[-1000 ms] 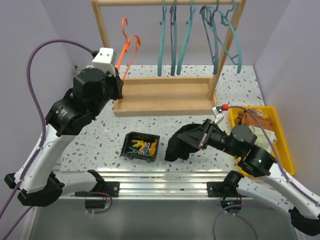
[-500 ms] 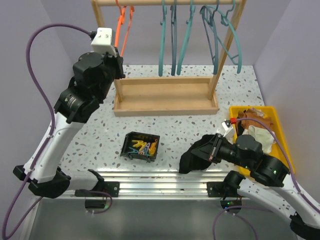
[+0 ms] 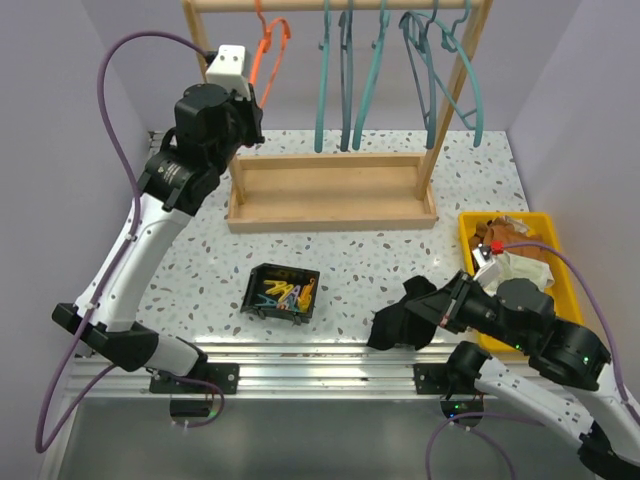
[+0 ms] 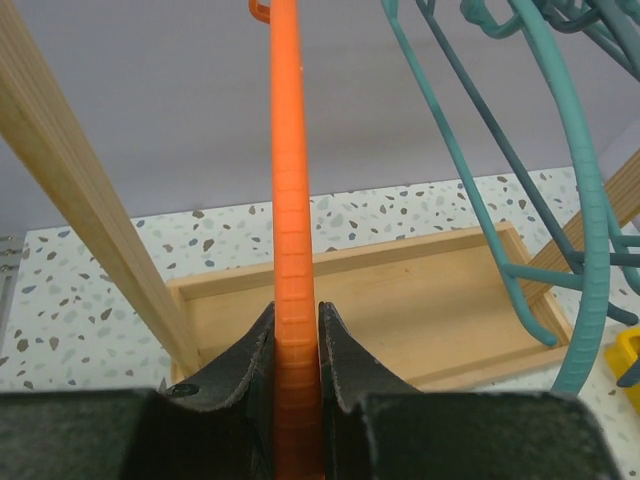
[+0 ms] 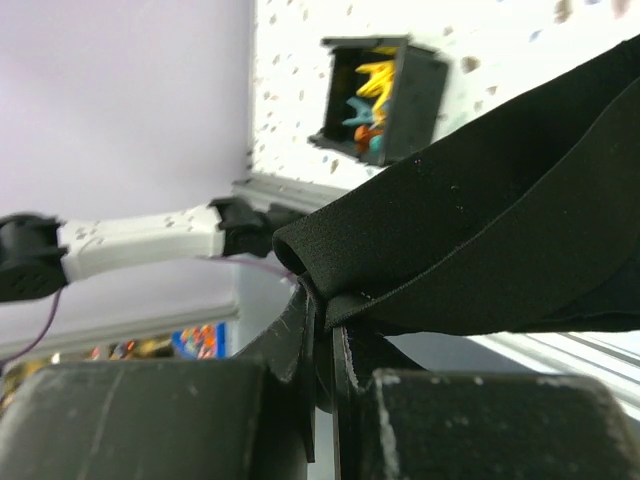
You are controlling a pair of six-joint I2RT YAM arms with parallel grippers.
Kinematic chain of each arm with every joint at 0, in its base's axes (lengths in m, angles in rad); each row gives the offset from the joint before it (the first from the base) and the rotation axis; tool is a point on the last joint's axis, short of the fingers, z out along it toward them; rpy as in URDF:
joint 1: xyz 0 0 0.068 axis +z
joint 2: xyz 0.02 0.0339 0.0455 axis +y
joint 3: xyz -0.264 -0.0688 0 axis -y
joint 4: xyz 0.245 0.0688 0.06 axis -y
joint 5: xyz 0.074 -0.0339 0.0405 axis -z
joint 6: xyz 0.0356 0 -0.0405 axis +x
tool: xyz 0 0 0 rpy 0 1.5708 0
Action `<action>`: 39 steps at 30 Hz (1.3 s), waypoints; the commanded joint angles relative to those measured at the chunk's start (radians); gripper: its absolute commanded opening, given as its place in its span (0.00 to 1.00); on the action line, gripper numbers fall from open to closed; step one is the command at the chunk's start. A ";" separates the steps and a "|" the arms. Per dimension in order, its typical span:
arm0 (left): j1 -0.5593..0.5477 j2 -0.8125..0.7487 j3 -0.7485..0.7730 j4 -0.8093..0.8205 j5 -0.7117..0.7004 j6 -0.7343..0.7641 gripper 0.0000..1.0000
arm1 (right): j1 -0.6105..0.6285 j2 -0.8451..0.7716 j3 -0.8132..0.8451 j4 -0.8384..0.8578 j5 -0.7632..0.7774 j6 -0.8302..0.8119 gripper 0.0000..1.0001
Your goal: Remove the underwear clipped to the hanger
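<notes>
**Speckled table [image 3: 370, 250], both grips full**

Our left gripper [image 4: 296, 325] clamps the orange hanger [image 4: 287, 180] up by the wooden rail [image 3: 330, 5]. Our right gripper [image 5: 322, 330] pinches the black underwear [image 5: 520, 220] near the yellow bin [image 3: 552, 232]. We should carry it over the rim before releasing.

The speckled table [image 3: 380, 255] carries a wooden rack [image 3: 330, 190], black clip box [image 3: 290, 270] and yellow bin [image 3: 467, 235].

Robot lab: aluminium rail [image 3: 320, 362], enclosure walls [image 3: 60, 60]
</notes>
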 commanded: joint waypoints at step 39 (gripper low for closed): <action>0.009 -0.848 -0.479 -0.125 0.477 -0.406 1.00 | -0.937 0.781 0.467 -0.276 0.584 -0.557 0.00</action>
